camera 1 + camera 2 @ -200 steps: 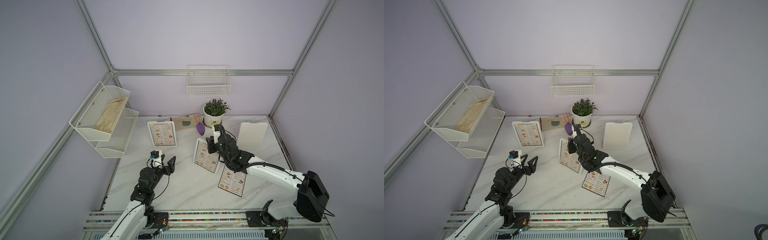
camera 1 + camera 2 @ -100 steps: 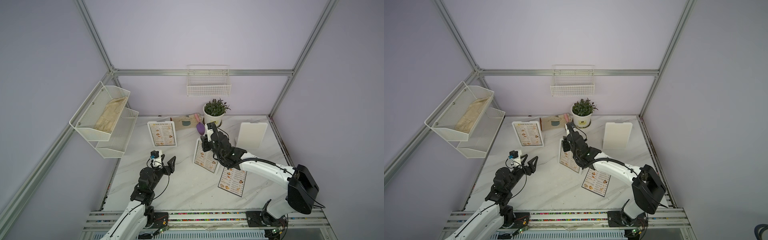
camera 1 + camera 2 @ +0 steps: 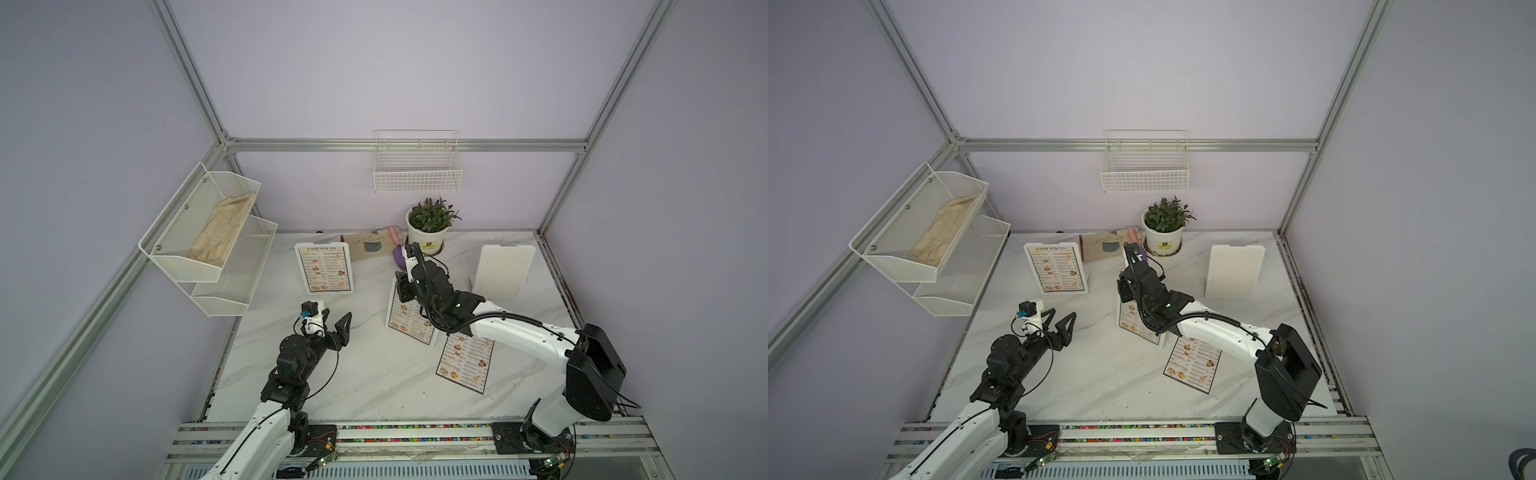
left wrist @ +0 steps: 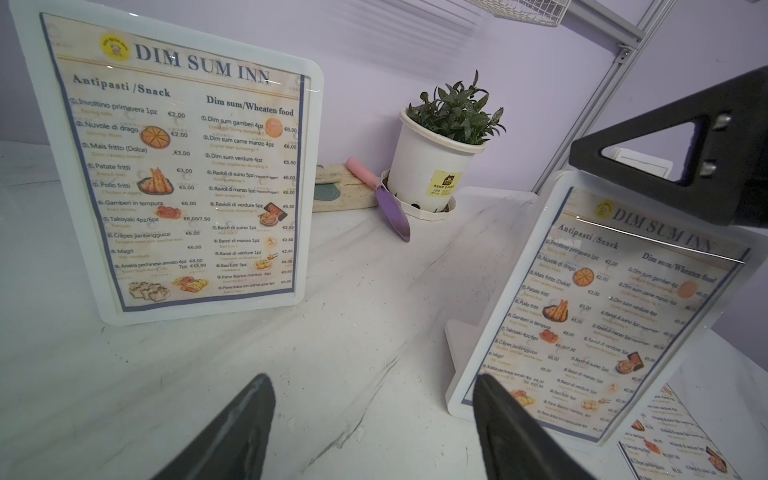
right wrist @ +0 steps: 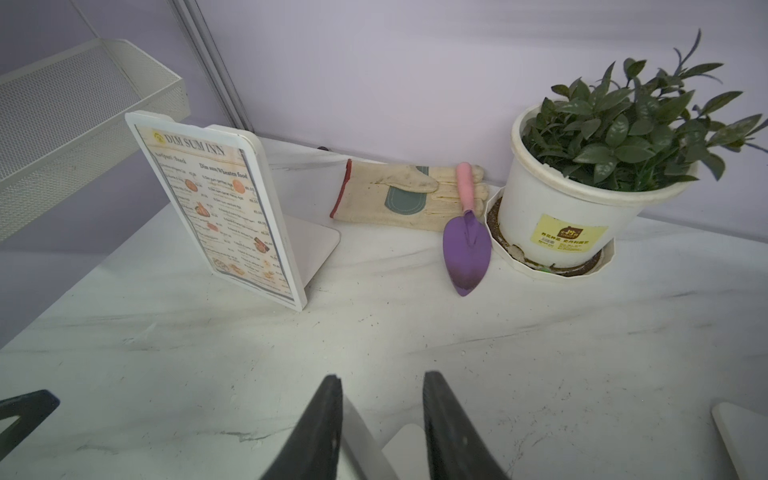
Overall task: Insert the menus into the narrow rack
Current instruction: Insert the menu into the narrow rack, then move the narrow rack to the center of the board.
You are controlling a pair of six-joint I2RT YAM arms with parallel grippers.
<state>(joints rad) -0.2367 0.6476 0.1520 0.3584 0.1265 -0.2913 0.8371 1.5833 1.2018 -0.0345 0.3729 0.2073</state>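
Three menus show. One stands in a narrow white rack [image 3: 324, 268] at the back left, also in the wrist views [image 4: 183, 166] [image 5: 216, 208]. A second menu [image 3: 409, 320] [image 4: 615, 316] stands in the middle rack. My right gripper [image 3: 405, 286] [image 5: 382, 376] straddles that rack's top edge. It is open, and the white edge lies against one finger [image 5: 328, 415]. The third menu [image 3: 465, 361] [image 3: 1194, 363] lies flat on the table. My left gripper [image 3: 336, 322] [image 4: 372, 378] hovers open and empty at the front left.
An empty white rack [image 3: 503, 270] stands at the back right. A potted plant [image 3: 430, 226], a work glove [image 5: 399, 195] and a purple trowel [image 5: 465, 245] sit by the back wall. A wire basket [image 3: 417, 174] hangs above them, and mesh shelves [image 3: 216, 249] jut from the left wall.
My right gripper has shifted a little leftwards along the top of the middle rack, and its jaws have widened. The left arm has stayed still.
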